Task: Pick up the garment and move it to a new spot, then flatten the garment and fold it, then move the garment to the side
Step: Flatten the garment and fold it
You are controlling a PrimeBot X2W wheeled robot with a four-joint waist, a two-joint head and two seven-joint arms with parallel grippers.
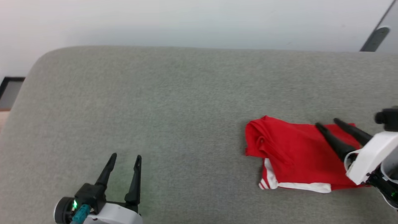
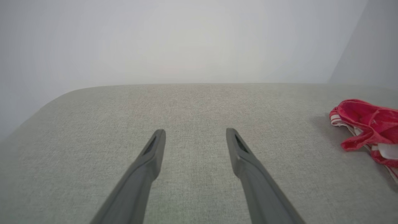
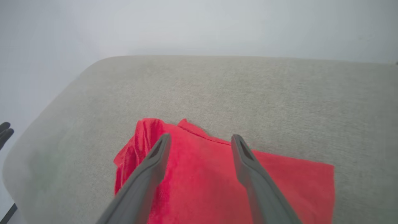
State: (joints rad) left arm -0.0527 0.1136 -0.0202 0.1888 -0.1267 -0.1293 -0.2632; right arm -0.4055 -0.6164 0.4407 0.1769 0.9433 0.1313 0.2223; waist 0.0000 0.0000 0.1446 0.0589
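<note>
No legible txt, nos., brand marks or signs in any view. The garment (image 1: 295, 149) lies folded w/ plain red fabric facing up, plus white and red-striped trim at its edge; no lettering can be read on it.

- Head camera: looked down from behind the left pincer (image 1: 126, 155) and right pincer (image 1: 326, 122) onto the grey cushion (image 1: 155, 109).
- Left wrist camera: faced low along the cushion, garment (image 2: 367, 124) far right of its pincer.
- Right wrist camera: sat close over that garment, which all three views shared.
</note>
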